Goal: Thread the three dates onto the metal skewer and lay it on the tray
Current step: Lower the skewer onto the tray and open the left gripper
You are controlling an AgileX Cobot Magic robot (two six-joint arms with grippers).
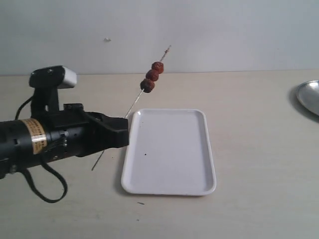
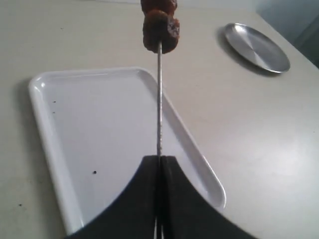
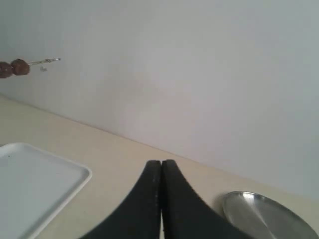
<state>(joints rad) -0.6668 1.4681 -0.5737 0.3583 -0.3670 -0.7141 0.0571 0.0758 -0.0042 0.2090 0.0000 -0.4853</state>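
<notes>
Left gripper [image 1: 124,130] was clamped tight on the skewer [image 1: 133,103], which slanted upward with the dates [image 1: 153,75] near its high tip; the tray [image 1: 174,149] lay just below, to its right.

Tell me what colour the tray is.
White. The tray shows best in the exterior view.

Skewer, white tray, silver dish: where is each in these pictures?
metal skewer [image 2: 159,99], left wrist view, middle of the bare rod.
tray [image 1: 174,149], exterior view, bare floor near its middle.
round metal dish [image 2: 256,47], left wrist view, flat centre.
</notes>
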